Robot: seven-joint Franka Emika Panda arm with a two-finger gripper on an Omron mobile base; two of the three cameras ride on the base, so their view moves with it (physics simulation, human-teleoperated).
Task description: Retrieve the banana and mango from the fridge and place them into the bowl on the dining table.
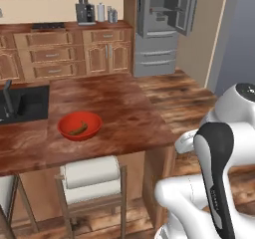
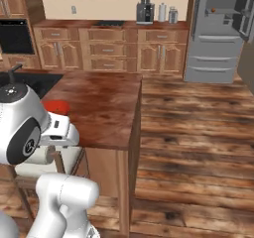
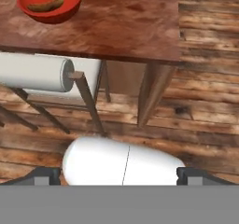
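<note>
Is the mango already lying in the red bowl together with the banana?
No, the bowl on the dining table holds the banana alone, in the left base view.

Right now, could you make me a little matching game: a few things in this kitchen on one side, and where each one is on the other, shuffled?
Things:
1 banana
2 bowl
3 fridge
4 coffee machine

Places:
A on the back counter
B on the dining table
C inside the bowl
D far corner, door open

Pairs: 1-C; 2-B; 3-D; 4-A
</note>
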